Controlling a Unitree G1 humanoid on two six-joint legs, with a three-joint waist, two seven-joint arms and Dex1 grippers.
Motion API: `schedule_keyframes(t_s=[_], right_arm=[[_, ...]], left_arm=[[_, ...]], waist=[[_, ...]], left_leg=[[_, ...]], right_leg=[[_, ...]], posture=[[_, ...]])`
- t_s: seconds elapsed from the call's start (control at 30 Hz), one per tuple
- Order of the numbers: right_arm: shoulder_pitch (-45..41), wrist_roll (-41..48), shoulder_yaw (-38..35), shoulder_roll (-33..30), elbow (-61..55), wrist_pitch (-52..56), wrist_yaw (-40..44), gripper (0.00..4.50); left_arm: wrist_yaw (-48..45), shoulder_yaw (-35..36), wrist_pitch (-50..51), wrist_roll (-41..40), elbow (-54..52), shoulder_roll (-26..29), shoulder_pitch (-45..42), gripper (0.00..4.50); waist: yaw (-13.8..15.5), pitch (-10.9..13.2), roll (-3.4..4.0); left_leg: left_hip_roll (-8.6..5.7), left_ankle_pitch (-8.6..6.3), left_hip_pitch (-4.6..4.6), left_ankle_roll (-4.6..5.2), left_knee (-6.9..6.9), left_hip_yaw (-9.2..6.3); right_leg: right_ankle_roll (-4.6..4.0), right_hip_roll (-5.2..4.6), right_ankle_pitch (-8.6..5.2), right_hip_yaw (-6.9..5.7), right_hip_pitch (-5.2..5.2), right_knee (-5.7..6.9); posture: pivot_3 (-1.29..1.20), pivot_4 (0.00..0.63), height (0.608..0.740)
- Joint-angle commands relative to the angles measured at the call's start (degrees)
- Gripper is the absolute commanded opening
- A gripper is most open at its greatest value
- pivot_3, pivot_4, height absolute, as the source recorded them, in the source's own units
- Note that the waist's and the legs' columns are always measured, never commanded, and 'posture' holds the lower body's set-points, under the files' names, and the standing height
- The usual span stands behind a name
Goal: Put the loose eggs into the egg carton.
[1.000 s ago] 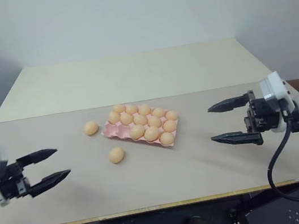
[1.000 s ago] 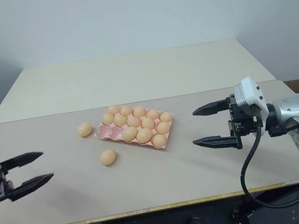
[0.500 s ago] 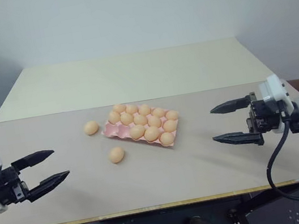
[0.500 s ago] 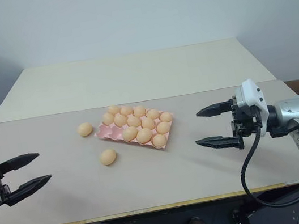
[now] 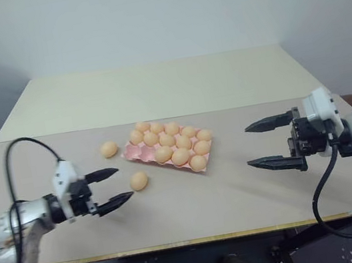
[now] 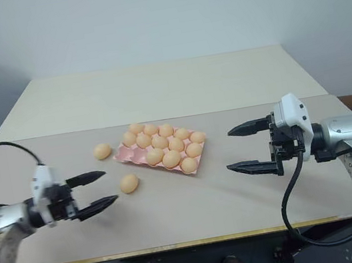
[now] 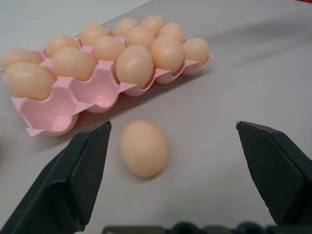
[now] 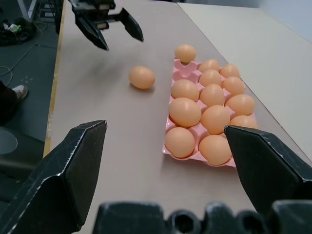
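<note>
Count: two loose eggs lay on the table point(image 5: 241, 195), and thirteen eggs sat in the egg carton point(image 5: 132, 152).

Carton: pink, lidless, three rows of five cups, set at a slant near the middle of the table. The two far rows were full, five eggs each. The near row held three eggs. Its two cups at the robot's left end were empty point(image 7: 92, 95).

Loose eggs:
- The first loose egg point(image 5: 139, 180) lay on the bare table just in front of the carton's empty corner, apart from it.
- The second loose egg point(image 5: 108, 149) lay to the left of the carton's left end, near but not touching.

Left gripper point(image 5: 125, 182): fingers spread wide, nothing held. It was low over the table, pointing toward the first loose egg. In the left wrist view that egg point(image 7: 144, 147) lay ahead of the gap between the two fingers and nearer one of them, touching neither.

Right gripper point(image 5: 247, 146): also spread wide and empty. It hung above the table well to the right of the carton, fingers pointing toward it.
</note>
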Motion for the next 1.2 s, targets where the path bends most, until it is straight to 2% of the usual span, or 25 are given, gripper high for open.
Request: schedule_keyframes(t_s=[0.03,0.43,0.67,0.73,0.97,1.2], right_arm=[[-1.66,3.96,-1.41,1.05,-2.45,1.3,0.01,4.5],[-0.38,6.57,-3.47,3.0,-4.96,2.32,-5.05,4.5],[-0.15,6.22,-3.06,3.18,-5.1,1.96,-6.51,4.5],[-0.12,6.23,-3.12,3.1,-5.02,1.9,-6.63,4.5],[-1.47,5.45,-3.17,5.16,-4.9,1.59,-11.39,4.5],[-2.0,3.23,-2.2,6.42,-5.29,1.57,-15.55,4.5]], left_arm=[[3.25,-4.58,-5.48,6.17,6.74,-2.88,-4.71,4.48],[6.86,-9.57,-8.55,12.0,16.8,-8.36,-11.04,4.48],[5.73,-9.09,-7.56,11.74,15.4,-7.6,-10.37,2.24],[5.19,-8.04,-6.11,10.29,13.28,-6.89,-10.11,1.86],[5.08,-4.4,1.03,3.26,6.51,-6.44,-13.63,1.86],[12.02,-8.56,0.03,9.7,14.63,-10.37,-21.95,1.86]], waist=[[-0.12,0.0,-0.01],[-0.03,-0.01,-0.02],[-0.17,-0.01,-0.02],[-0.16,-0.01,-0.02],[-0.05,-0.01,-0.02],[-0.01,-0.01,-0.02]], left_leg=[[0.0,0.0,0.0,0.0,0.0,-0.01],[-0.04,0.0,0.01,0.01,0.01,-0.05],[-0.09,0.0,0.01,0.01,0.01,-0.07],[-0.09,0.0,0.01,0.01,0.01,-0.09],[-0.11,0.0,0.0,0.01,0.01,-0.1],[-0.22,0.01,0.04,0.02,0.02,-0.2]], right_leg=[[0.0,0.02,0.01,0.0,0.01,0.0],[0.02,-0.03,0.03,0.0,0.06,0.01],[0.03,-0.05,0.03,0.01,0.06,0.02],[0.03,-0.05,0.03,0.01,0.06,0.03],[0.04,-0.07,0.03,0.0,0.07,0.02],[0.08,-0.1,0.04,-0.06,0.28,-0.09]], posture=[[0.0,0.15,0.74],[0.0,0.15,0.74],[0.0,0.15,0.74],[0.0,0.15,0.74],[0.0,0.15,0.74],[0.0,0.15,0.74]])
